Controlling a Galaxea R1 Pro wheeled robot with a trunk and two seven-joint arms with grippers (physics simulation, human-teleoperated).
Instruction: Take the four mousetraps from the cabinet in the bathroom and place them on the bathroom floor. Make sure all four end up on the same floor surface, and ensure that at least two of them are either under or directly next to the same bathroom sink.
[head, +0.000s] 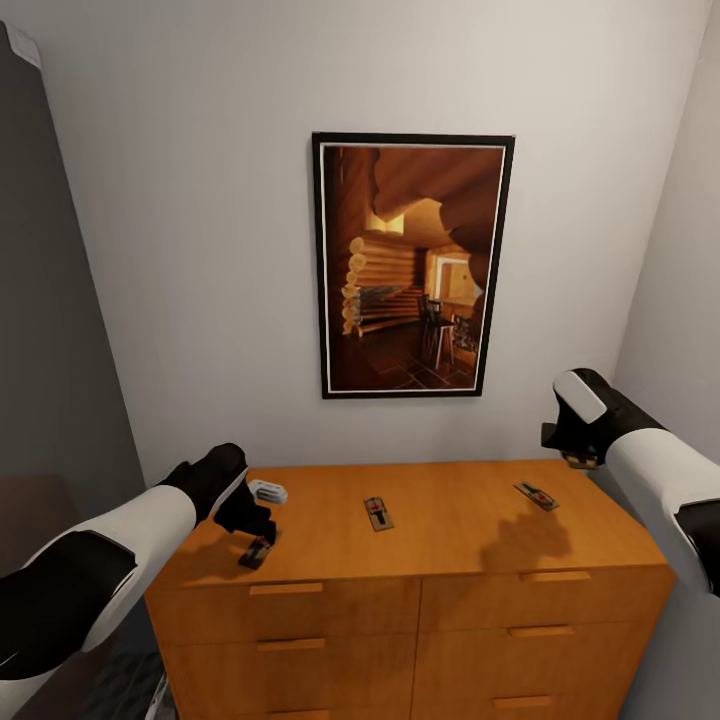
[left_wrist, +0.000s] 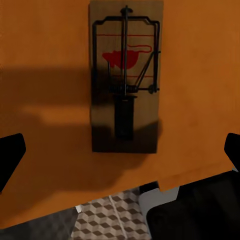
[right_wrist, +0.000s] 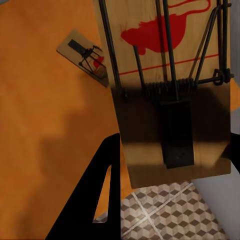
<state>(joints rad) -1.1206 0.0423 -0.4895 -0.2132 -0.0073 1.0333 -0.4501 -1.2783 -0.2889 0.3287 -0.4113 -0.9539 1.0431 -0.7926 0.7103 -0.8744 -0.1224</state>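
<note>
Orange-brown cabinet (head: 440, 520) carries three mousetraps (head: 378, 513); right claw (head: 578, 455) grips a fourth, left claw (head: 252, 525) spread.

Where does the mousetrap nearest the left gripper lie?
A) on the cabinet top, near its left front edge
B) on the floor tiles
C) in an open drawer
A: the mousetrap lies flat on the cabinet top, between the left gripper's spread fingers.

three flat mousetraps (head: 378, 513) (head: 536, 495) (head: 256, 552) lie on the orange-brown cabinet (head: 450, 560) top, a fourth trap (right_wrist: 170, 90) is held above it, over cube-patterned floor (right_wrist: 165, 215).
</note>
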